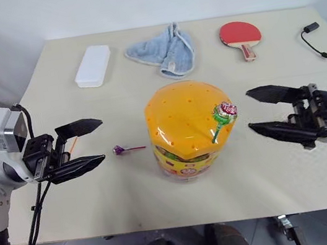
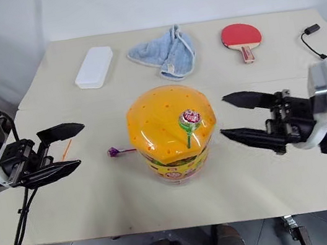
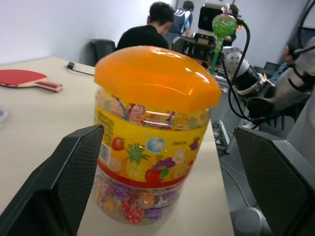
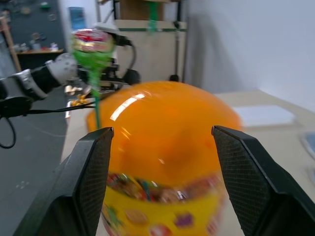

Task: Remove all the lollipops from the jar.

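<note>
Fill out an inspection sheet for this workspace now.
Surface: beige table.
Job's things: clear plastic jar with orange holed lid; green-stick lollipop upright in lid; purple-headed lollipop and an orange stick on table.
Clutter: white box, blue cloth, red paddle.
Hands: left hand and right hand open, flanking jar.
Cables: black cable.
Surroundings: seated people beyond table.
</note>
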